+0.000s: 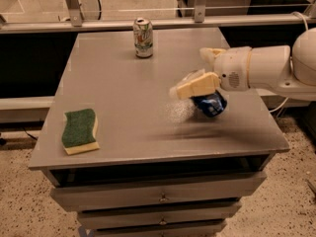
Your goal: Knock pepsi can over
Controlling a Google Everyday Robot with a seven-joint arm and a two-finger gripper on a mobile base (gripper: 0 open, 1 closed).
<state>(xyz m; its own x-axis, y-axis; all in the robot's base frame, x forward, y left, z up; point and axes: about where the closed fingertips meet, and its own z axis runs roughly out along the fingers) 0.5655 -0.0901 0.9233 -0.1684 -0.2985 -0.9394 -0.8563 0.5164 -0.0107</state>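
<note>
Currently: gripper [187, 73] is reaching in from the right over the right half of the table [123, 98], its two cream fingers [195, 87] standing spread apart and clasping nothing. Pepsi can [210, 104] is leaning steeply, just under the near finger, close to the table's right edge. White-and-green can [143, 37] is standing upright at the far edge. Green sponge [79, 130] is lying flat at the near left.

Dim light, perhaps overhead; glare on table [123, 98] beside claw [189, 73] at right.
</note>
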